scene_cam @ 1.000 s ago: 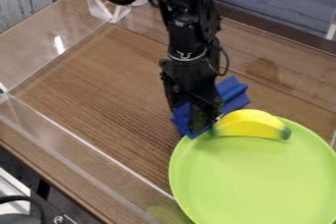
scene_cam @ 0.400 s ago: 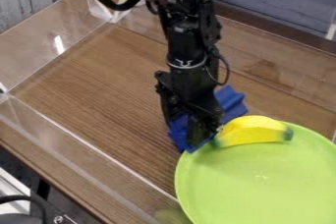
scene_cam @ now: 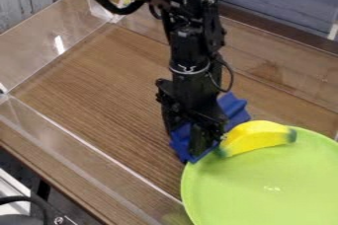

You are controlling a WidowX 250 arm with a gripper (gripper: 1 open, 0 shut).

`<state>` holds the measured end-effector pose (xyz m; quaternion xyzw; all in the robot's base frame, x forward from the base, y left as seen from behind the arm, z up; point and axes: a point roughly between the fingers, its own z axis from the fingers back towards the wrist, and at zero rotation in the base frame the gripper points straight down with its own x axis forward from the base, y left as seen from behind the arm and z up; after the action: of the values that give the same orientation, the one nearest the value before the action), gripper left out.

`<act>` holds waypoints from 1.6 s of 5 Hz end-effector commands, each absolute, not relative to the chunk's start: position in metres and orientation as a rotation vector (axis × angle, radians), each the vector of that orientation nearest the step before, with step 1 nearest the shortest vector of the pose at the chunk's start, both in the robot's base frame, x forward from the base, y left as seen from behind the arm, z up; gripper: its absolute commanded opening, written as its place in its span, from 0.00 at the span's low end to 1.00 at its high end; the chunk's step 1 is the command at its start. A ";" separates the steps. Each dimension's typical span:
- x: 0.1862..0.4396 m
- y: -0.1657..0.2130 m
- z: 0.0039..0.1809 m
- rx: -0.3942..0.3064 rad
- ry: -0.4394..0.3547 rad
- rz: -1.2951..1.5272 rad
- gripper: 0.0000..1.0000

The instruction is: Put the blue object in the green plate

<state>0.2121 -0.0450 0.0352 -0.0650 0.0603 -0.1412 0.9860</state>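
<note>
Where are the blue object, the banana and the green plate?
Blue object [scene_cam: 236, 110]: camera view, its upper right part.
Banana [scene_cam: 256, 137]: camera view, mid-body.
Green plate [scene_cam: 264, 187]: camera view, bare surface.

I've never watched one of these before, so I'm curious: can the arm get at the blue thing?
Probably yes: the gripper is already down at the blue object, with nothing visibly between them.
</note>
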 end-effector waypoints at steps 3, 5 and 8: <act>0.216 -0.055 0.056 -0.142 0.104 -0.284 0.00; 0.220 -0.060 0.068 -0.147 0.094 -0.277 0.00; 0.230 -0.058 0.072 -0.147 0.067 -0.287 0.00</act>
<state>0.2254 -0.0568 0.0604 -0.0736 0.0594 -0.1337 0.9865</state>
